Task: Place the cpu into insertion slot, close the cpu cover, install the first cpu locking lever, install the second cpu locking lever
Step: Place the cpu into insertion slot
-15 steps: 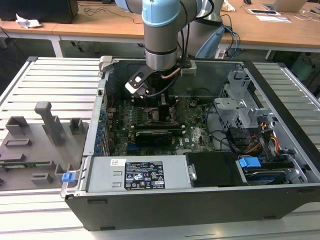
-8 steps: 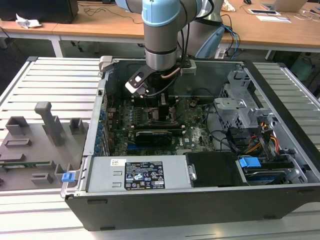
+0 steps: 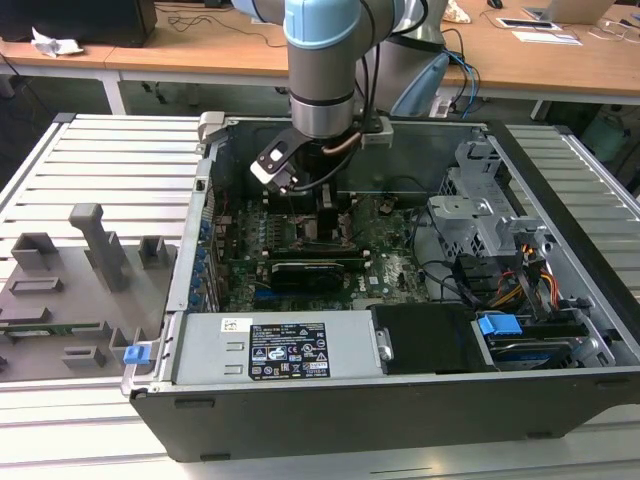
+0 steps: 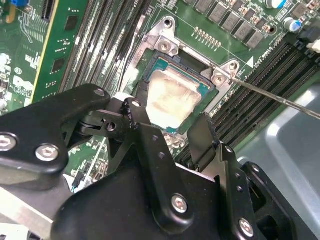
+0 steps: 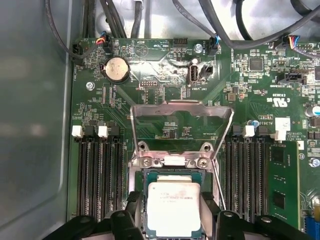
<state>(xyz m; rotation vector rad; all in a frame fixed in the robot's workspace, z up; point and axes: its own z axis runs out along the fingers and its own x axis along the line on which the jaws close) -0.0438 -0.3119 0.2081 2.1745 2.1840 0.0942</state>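
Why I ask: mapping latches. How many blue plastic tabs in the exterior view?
2: one blue tab at the case corner, exterior view's left; another at the drive bay, exterior view's right. More may be hidden.

- The arm (image 3: 320, 50) is standing vertically in the upper centre of the exterior view, with its pale-blue joint housing at the top edge of the frame.
- The wrist (image 3: 322, 112), a grey cylinder, is pointing straight down.
- The gripper (image 3: 330, 232) is hanging below the wrist, just above the frame's centre, and is aiming downward.
- The black linkage bars (image 4: 150, 150), bolted at their pivots, are showing in the second wrist view.
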